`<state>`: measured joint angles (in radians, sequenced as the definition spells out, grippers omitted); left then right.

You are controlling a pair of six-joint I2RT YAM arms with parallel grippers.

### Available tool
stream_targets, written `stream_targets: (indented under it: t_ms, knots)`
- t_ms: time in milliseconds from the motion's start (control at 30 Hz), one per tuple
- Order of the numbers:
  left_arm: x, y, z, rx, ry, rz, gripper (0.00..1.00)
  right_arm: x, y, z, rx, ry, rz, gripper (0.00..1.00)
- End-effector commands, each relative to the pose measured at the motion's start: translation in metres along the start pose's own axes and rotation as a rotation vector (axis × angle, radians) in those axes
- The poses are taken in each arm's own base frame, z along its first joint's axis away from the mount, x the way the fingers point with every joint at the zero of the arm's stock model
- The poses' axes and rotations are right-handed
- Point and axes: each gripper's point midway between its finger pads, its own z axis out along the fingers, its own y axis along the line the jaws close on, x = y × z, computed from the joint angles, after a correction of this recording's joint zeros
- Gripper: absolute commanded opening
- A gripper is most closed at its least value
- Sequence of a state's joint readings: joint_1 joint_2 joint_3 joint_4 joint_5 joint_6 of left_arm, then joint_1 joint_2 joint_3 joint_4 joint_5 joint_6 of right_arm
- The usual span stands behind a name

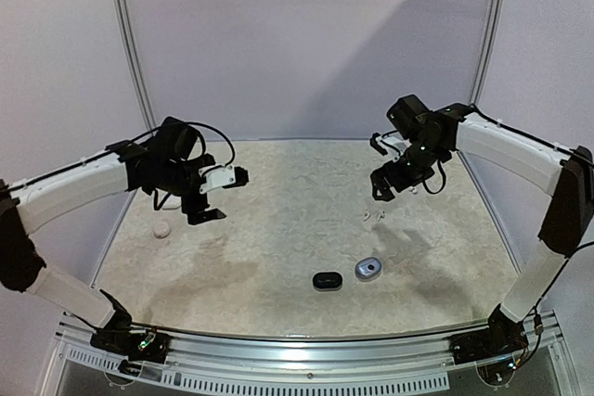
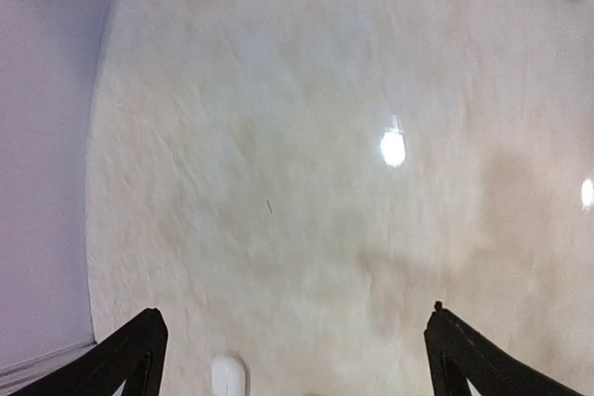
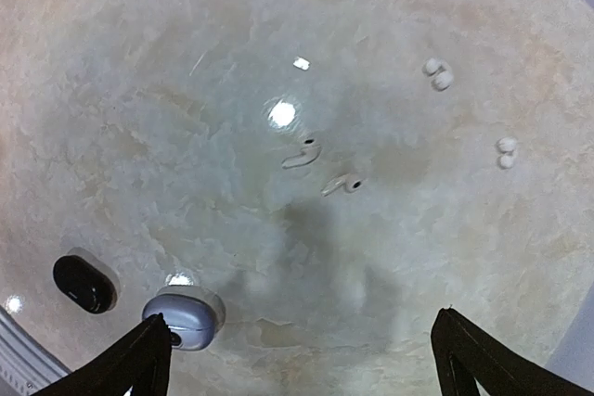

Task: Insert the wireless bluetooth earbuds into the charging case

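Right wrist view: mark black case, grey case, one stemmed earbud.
Black case [image 3: 83, 285], right wrist view, centre of its top.
Grey case [image 3: 190, 311], right wrist view, its rounded top.
Stemmed earbud [image 3: 299, 159], right wrist view, its stem.

White-shelled arms, black joints; left tool and right tool black.

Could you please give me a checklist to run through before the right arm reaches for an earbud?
1. Is the right gripper open and empty: ok.
2. Is the left gripper open and empty: ok.
3. Are the stemmed white earbuds lying loose and uncovered: ok.
4. Is the grey case open to receive them: cannot tell.
5. Is the black case open: cannot tell.
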<state>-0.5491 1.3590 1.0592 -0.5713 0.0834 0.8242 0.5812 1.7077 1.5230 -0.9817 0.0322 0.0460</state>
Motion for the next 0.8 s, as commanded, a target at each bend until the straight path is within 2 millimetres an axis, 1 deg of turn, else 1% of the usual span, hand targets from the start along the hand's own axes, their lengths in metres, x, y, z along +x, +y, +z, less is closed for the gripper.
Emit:
stream_targets:
  t_ms: [0, 67, 100, 167, 233, 267, 300, 400, 467, 567, 633, 667, 733, 767]
  knots:
    - [0.135, -0.035, -0.033, 0.460, 0.538, 0.379, 0.99, -0.013, -0.022, -0.026, 0.119, -0.152, -0.056, 0.99]
    - [0.151, -0.006, -0.036, 0.463, 0.551, 0.358, 0.99, -0.010, -0.021, -0.028, 0.111, -0.176, -0.057, 0.99]
    - [0.157, 0.011, -0.035, 0.437, 0.562, 0.343, 0.99, -0.008, -0.020, -0.030, 0.106, -0.188, -0.056, 0.99]
    - [0.177, 0.040, -0.031, 0.411, 0.612, 0.317, 0.99, -0.005, -0.019, -0.030, 0.096, -0.195, -0.051, 0.99]
    - [0.199, 0.061, -0.024, 0.426, 0.675, 0.261, 0.99, -0.002, -0.017, -0.029, 0.087, -0.190, -0.039, 0.99]
    - [0.207, 0.074, -0.021, 0.416, 0.700, 0.225, 0.99, -0.001, -0.017, -0.029, 0.083, -0.185, -0.036, 0.99]
    - [0.214, 0.082, -0.015, 0.417, 0.715, 0.186, 0.99, 0.000, -0.016, -0.028, 0.080, -0.182, -0.036, 0.99]
    - [0.226, 0.113, 0.001, 0.363, 0.695, 0.115, 0.99, 0.000, -0.012, -0.028, 0.073, -0.180, -0.010, 0.99]
    - [0.233, 0.120, 0.012, 0.349, 0.662, 0.114, 0.99, -0.002, -0.011, -0.030, 0.078, -0.186, -0.008, 0.99]
    - [0.243, 0.117, 0.033, 0.353, 0.590, 0.157, 0.98, -0.006, -0.009, -0.035, 0.088, -0.193, -0.012, 0.99]
    - [0.241, 0.116, 0.050, 0.333, 0.525, 0.205, 0.97, -0.008, -0.007, -0.037, 0.090, -0.197, -0.012, 0.99]
    - [0.241, 0.119, 0.058, 0.311, 0.505, 0.214, 0.97, -0.010, -0.006, -0.039, 0.089, -0.201, -0.012, 0.99]
    - [0.242, 0.122, 0.069, 0.306, 0.492, 0.189, 0.96, -0.010, -0.002, -0.038, 0.086, -0.193, -0.017, 0.99]
    - [0.243, 0.120, 0.072, 0.320, 0.489, 0.174, 0.95, -0.010, 0.001, -0.038, 0.086, -0.188, -0.020, 0.99]
